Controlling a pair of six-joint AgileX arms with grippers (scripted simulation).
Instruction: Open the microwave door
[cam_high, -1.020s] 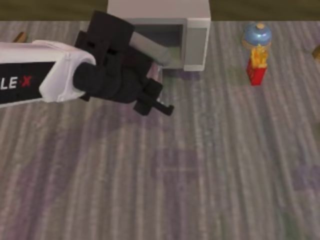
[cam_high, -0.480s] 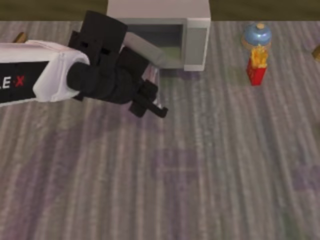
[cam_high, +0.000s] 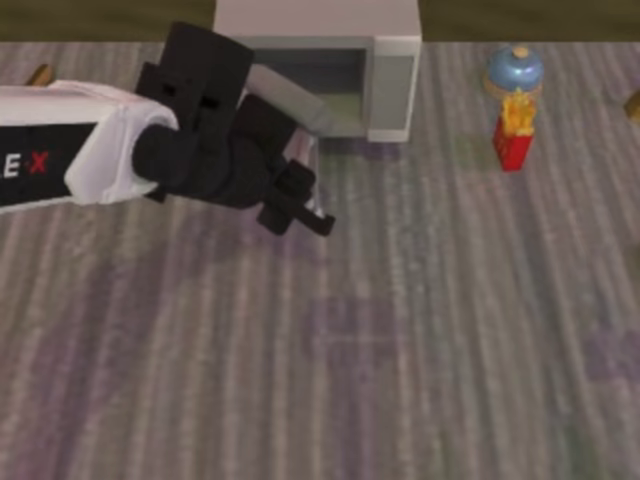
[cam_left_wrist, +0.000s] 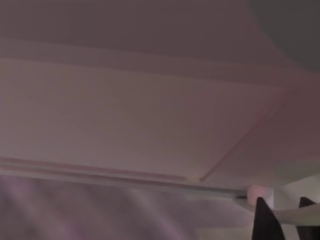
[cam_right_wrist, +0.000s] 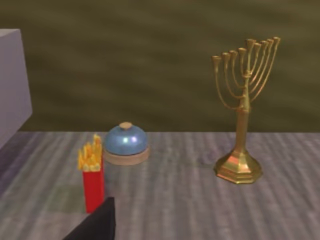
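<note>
We inspect a grey-streaked, wood-grained table (cam_high: 420, 350) with a dark olive backdrop behind it. The microwave (cam_high: 320, 25) stands at the far edge, left of centre, its narrow control panel (cam_high: 392, 88) on its right side. The microwave door (cam_high: 295, 100) is swung partly out from the cavity, angling toward the near right, with its free edge near our left arm. Our left arm reaches in from the table's left side, and our left gripper (cam_high: 305, 212) sits just in front of the door's free end; the left wrist view shows dark fingertips (cam_left_wrist: 265, 222) straddling a slim pale bar at the door's edge, pinching it. Right of the microwave, well apart from it, stand a blue service bell (cam_high: 514, 68) and, just in front of it, a red carton of fries (cam_high: 513, 135). The right wrist view adds a gold candelabrum (cam_right_wrist: 242, 107) beyond those. Our right gripper appears only as a dark edge there; we cannot tell its state.
</note>
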